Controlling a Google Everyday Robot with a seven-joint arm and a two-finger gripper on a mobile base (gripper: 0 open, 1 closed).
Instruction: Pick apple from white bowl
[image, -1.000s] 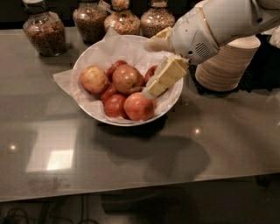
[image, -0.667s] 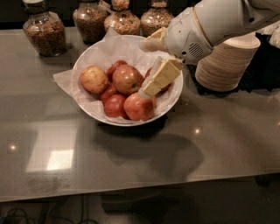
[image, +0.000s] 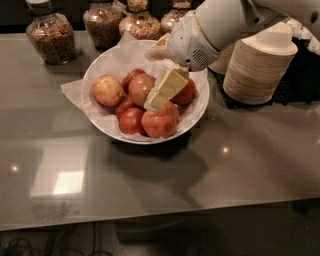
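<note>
Gripper (image: 156, 100) moved left above apple (image: 139, 86), other apples (image: 159, 123) crowding white bowl (image: 195, 120)

The large, glossy, red-over-yellow-green apple (image: 140, 89) lies in the shallow, paper-lined white bowl (image: 198, 113), between the pincer's (image: 150, 80) spread fingers.

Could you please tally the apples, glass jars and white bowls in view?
Apples showing: 7
Glass jars: 4
White bowl: 1
Total: 12
The gripper hangs open above the bowl's apples.
</note>
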